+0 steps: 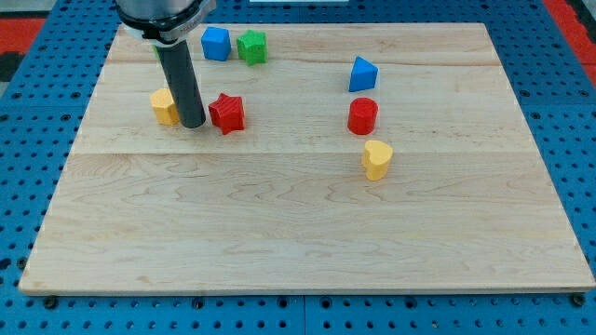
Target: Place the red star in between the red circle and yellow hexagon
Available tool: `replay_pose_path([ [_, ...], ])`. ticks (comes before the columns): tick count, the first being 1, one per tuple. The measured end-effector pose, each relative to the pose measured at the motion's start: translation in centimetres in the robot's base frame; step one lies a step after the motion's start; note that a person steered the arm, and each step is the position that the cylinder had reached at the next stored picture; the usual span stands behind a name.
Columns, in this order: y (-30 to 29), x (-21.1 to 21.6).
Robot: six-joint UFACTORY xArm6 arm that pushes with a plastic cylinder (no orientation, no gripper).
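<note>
Red star [227, 113] beside my tip [194, 124]

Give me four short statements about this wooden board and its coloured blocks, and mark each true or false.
1. My tip sits between the yellow hexagon block and the red star block. True.
2. The red cylinder block lies at the view's left. False: it is right of centre, below the blue triangular block.
3. The yellow heart block is just below the red cylinder block. True.
4. The green block touches the red star block. False: it stands apart, beside the blue cube.
</note>
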State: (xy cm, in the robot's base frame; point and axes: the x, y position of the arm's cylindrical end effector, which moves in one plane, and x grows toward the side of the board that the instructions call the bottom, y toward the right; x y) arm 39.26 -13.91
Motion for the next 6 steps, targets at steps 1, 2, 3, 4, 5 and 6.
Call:
replay_pose_path([
  [1,0.0,-0.5],
  [2,0.7,-1.1],
  [3,1.7,-1.1],
  [4,1.9,-1.2],
  [5,2.1,-1.5],
  [6,5.2,-2.4],
])
